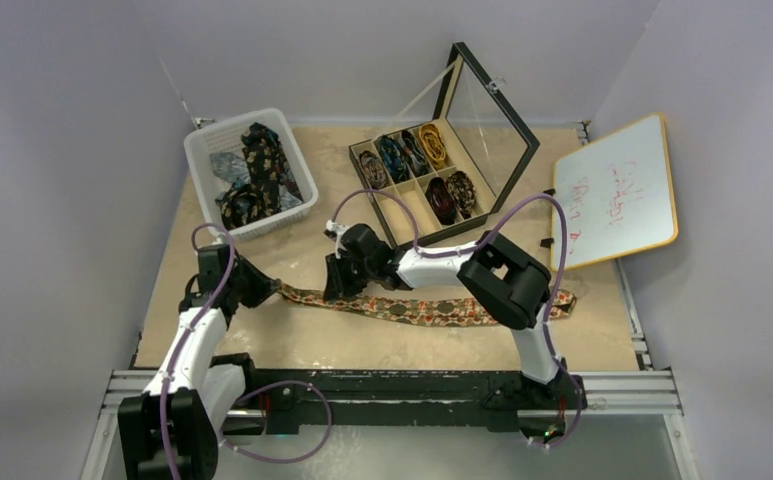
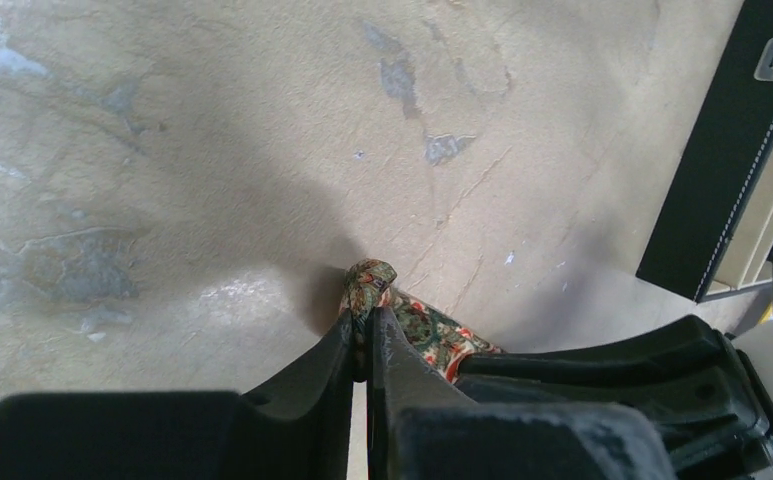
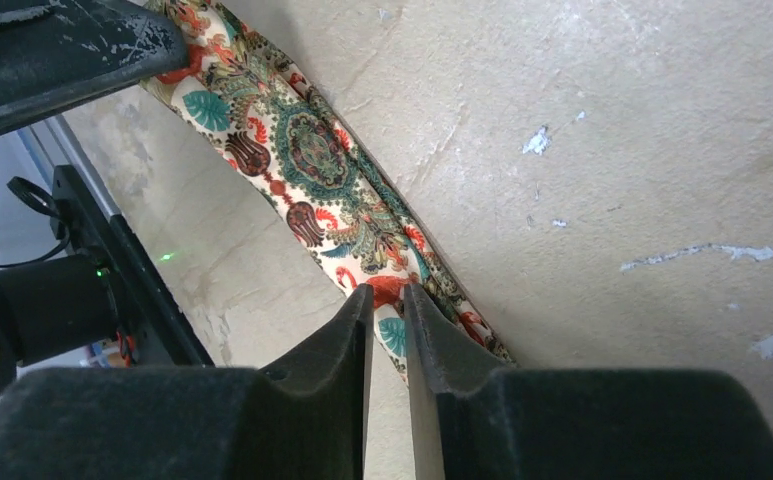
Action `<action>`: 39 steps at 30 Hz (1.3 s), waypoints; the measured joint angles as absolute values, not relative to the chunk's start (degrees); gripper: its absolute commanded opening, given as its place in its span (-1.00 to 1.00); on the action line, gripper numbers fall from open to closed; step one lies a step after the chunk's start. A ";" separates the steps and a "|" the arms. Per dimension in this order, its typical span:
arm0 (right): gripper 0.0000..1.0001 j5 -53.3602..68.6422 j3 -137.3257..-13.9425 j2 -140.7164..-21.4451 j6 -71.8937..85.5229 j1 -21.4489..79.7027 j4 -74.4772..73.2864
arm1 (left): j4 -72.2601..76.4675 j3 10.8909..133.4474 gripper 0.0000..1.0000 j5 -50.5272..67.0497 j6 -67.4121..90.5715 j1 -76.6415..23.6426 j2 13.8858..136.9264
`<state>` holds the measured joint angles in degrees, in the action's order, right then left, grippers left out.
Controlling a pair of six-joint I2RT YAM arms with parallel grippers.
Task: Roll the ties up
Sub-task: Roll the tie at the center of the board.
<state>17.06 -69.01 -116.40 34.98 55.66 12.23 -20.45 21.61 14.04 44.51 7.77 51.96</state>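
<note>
One tie, end pinched in left claw, nearby stretch pinched in right claw.

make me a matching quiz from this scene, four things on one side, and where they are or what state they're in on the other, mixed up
1 left hand
2 white basket
3 black box
4 whiteboard

a holds rolled ties, lid up
b at the table's right edge
c pinching the end of the tan-orange tie
d holds a heap of loose ties

Pairs: 1-c, 2-d, 3-a, 4-b
</note>
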 measured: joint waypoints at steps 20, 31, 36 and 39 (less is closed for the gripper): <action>-0.63 12.97 -69.63 -116.60 37.10 56.14 12.27 | -16.75 20.71 -1.00 25.54 43.86 7.09 45.43; -0.54 10.41 -67.24 -108.84 38.28 56.14 12.47 | -14.00 20.01 -1.00 26.20 43.92 -0.19 45.23; -0.60 3.99 -61.23 -101.36 39.88 55.79 12.29 | -11.18 19.66 -1.00 25.34 44.42 -6.20 47.35; -0.60 0.30 -58.59 -97.12 40.58 55.05 12.71 | -9.41 18.98 -1.00 24.77 45.36 -8.03 48.21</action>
